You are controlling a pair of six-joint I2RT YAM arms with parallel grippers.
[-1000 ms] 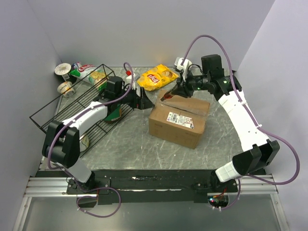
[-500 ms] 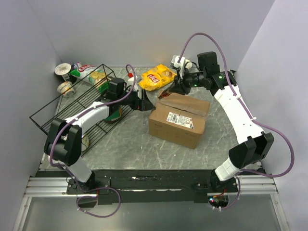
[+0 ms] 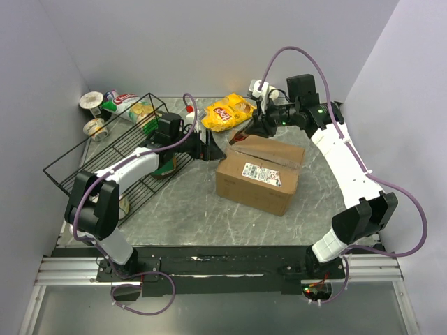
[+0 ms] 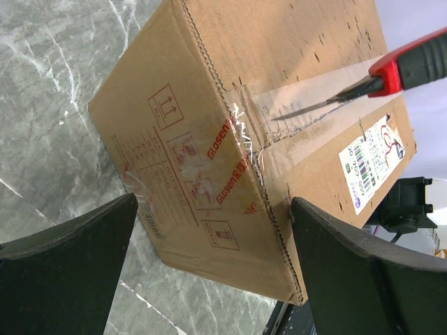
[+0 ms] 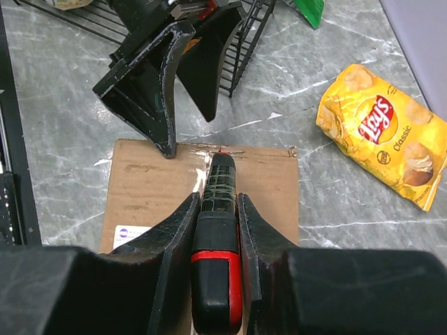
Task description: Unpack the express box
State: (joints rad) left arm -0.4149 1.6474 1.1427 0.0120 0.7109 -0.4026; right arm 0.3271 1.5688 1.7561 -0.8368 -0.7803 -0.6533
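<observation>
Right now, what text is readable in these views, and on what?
"Glosen", red, repeated on the side of the express box.
"Lay's" and "Classic" on the yellow chip bag.
The shipping label: print too small to read.
The other red side markings: two up arrows; the rest blurred.

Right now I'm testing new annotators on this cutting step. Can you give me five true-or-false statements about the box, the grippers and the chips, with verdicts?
1. The right gripper is shut on a red-and-black cutter. True.
2. The express box has its flaps folded open. False: they lie closed, with clear tape across the seam.
3. The left gripper grips the chips bag. False: it is open, at the box's end.
4. The cutter's blade is above the tape. True.
5. The chips bag lies in the wire basket. False: it lies on the table beyond the box.
</observation>
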